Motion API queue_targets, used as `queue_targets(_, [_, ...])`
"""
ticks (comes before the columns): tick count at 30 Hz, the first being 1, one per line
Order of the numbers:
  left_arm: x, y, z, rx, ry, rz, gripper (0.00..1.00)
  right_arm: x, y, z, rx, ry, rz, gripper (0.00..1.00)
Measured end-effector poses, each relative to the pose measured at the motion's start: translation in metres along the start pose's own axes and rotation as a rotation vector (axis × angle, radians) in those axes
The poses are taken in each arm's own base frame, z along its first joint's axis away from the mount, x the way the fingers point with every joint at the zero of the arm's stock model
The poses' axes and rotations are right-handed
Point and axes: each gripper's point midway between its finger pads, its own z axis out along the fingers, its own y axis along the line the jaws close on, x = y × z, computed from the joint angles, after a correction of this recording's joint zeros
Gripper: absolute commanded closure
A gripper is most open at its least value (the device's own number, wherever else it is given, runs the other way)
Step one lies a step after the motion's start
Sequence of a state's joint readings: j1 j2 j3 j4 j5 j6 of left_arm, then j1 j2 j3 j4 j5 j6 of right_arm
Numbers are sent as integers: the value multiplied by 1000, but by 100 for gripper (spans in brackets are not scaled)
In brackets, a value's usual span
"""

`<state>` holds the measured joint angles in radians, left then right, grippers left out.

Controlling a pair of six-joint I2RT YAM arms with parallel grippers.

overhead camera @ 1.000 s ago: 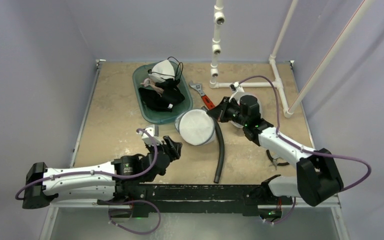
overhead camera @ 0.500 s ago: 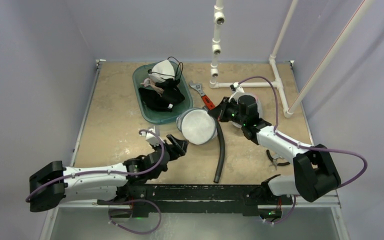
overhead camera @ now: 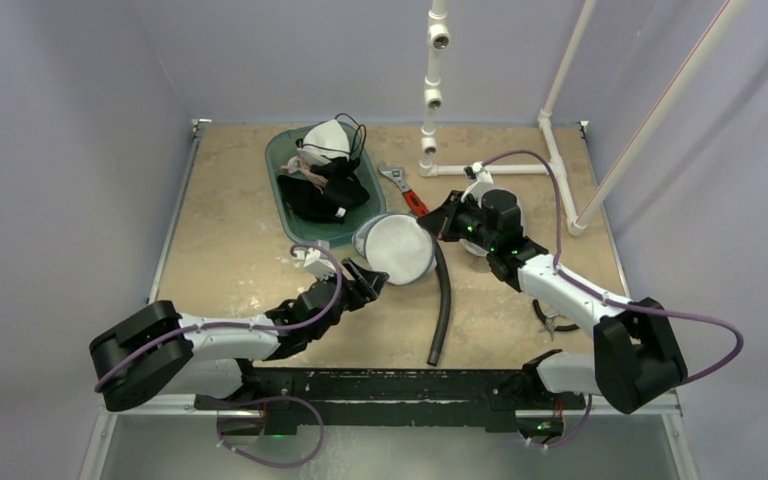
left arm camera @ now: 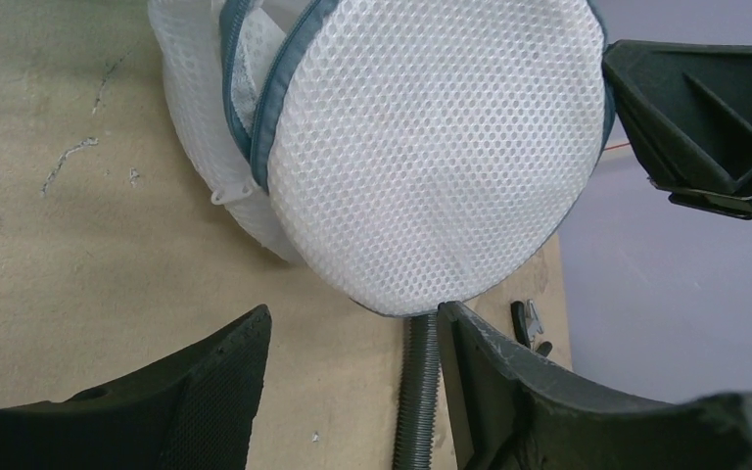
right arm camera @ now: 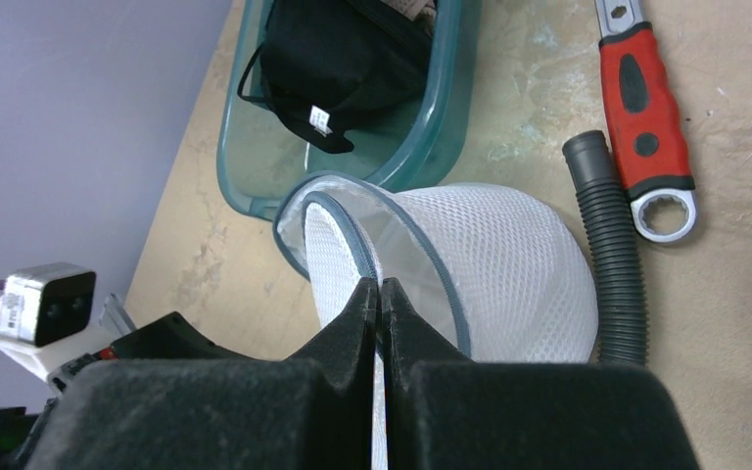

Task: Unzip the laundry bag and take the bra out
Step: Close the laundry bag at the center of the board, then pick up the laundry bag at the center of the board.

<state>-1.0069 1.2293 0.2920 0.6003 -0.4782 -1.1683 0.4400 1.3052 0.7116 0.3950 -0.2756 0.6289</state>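
**Mesh bag tipped up on edge, right claw pinching it, left claw open in front**

So the laundry bag (overhead camera: 395, 250) sits mid-table, tilted up so its round white mesh face points back at the left arm. It's right beside the near end of the teal tub (right arm camera: 264, 166), which has a black garment (right arm camera: 343, 59) piled in it.

The right gripper (right arm camera: 380, 289) has its fingers squeezed fully together on the bag's mesh at the far right edge, and that's what props the bag up, as far as I can tell.

The left gripper (left arm camera: 352, 323) is spread fairly wide with nothing in it. Its tips are just short of the bag's lower edge, not touching.

The grey-blue zipper (left arm camera: 272, 108) gapes partway along the rim on the tub side. I only see more white mesh in the gap, so can't tell where the bra is.

A black ribbed hose (right arm camera: 612, 255) runs along the table (overhead camera: 230, 230) beside and under the bag, with a red-handled wrench (right arm camera: 646, 98) just past it.
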Motion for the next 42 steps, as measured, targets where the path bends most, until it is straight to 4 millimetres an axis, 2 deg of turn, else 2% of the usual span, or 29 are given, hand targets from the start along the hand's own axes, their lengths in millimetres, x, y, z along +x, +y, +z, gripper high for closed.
queue_targets(4, [2,2,5,8,8,-7,41,-7,5,-4,-15,-21,-7,100])
queue_targets(12, [11,14,21,4,28,-14,42,-7,6,-4,-19,-23,-7,100])
queue_targets(21, [1,5,33,67,-10,-48,49,-3,3,-5,-15,-16,-4,100])
queue_targets(25, [-1,8,39,78,-18,-61,50,-2,2,-5,-13,-12,-2,100])
queue_targets(31, [7,19,46,84,0,-73,49,-3,2,-5,-16,-15,-1,100])
queue_targets(35, [10,20,45,106,6,-81,59,-2,2,-5,-16,-14,-1,100])
queue_targets(42, [4,7,43,166,-9,-97,71,-3,2,-5,-17,-15,-1,100])
